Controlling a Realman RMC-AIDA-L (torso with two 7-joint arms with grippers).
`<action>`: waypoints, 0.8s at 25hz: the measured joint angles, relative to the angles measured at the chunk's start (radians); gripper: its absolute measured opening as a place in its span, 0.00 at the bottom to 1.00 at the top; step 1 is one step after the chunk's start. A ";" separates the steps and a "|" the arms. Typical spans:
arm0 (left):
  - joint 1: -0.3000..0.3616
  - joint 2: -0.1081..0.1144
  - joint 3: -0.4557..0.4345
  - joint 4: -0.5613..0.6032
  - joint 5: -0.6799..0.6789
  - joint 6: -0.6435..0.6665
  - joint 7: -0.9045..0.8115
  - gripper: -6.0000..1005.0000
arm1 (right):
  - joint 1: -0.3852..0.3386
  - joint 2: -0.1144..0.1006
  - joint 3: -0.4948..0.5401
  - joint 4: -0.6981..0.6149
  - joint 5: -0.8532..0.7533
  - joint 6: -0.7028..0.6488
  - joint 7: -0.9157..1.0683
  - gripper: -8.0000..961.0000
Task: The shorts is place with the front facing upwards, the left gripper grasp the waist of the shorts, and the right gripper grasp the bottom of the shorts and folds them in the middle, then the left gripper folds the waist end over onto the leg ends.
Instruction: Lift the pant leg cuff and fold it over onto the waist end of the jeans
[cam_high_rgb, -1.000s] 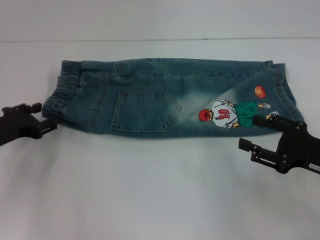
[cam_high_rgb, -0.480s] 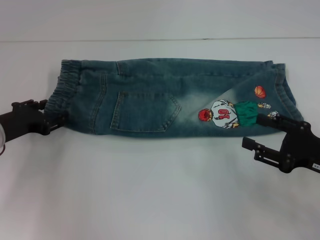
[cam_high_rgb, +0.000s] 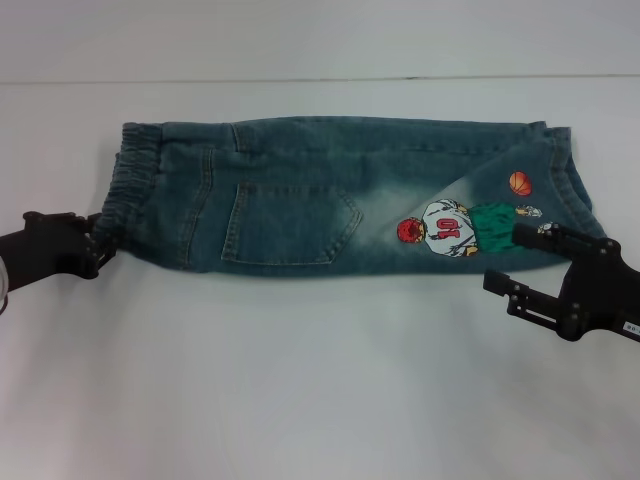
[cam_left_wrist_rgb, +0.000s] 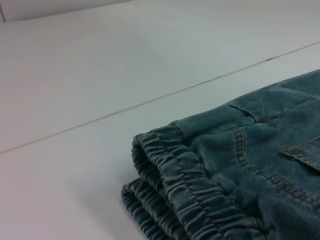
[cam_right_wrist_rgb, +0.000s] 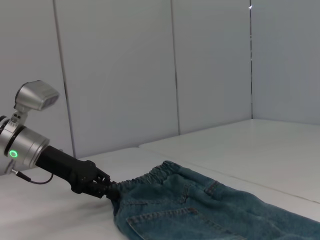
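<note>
Shorts (cam_high_rgb: 340, 195) of blue denim lie on a white table (cam_high_rgb: 300, 380), folded in half lengthwise so they form one long band running from the robot's left to its right. The gathered elastic waist (cam_high_rgb: 125, 185) sits at the left end and the leg ends (cam_high_rgb: 560, 175) at the right. A back pocket (cam_high_rgb: 290, 225) faces up near the middle, and a cartoon basketball player patch (cam_high_rgb: 450, 228) with a small orange ball (cam_high_rgb: 520, 182) shows on the turned-over flap toward the right.

At the near corner of the waist, the left gripper (cam_high_rgb: 98, 245) reaches in low from the left edge of the head view, its tip touching the denim. In the right wrist view that same gripper (cam_right_wrist_rgb: 107, 190) meets the bunched waistband, its fingers still partly open and closing on the fabric. The left wrist view shows the two stacked layers of waist (cam_left_wrist_rgb: 175, 190) up close, but none of its own fingers.

Beside the leg ends, the right gripper (cam_high_rgb: 515, 260) has its two black fingers (cam_high_rgb: 545, 238) spread apart; the farther one lies at the edge of the denim by the patch, the nearer one over bare table.
</note>
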 joint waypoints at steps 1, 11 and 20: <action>-0.002 0.001 0.000 -0.001 0.002 0.005 0.000 0.47 | 0.000 0.000 0.000 0.000 0.000 0.001 0.000 0.75; -0.039 0.012 0.001 0.005 0.048 0.048 -0.087 0.07 | 0.005 0.006 0.004 0.025 0.031 0.063 -0.033 0.74; -0.060 0.022 0.007 0.051 0.050 0.126 -0.158 0.06 | -0.002 0.004 0.103 0.094 0.154 0.112 -0.136 0.58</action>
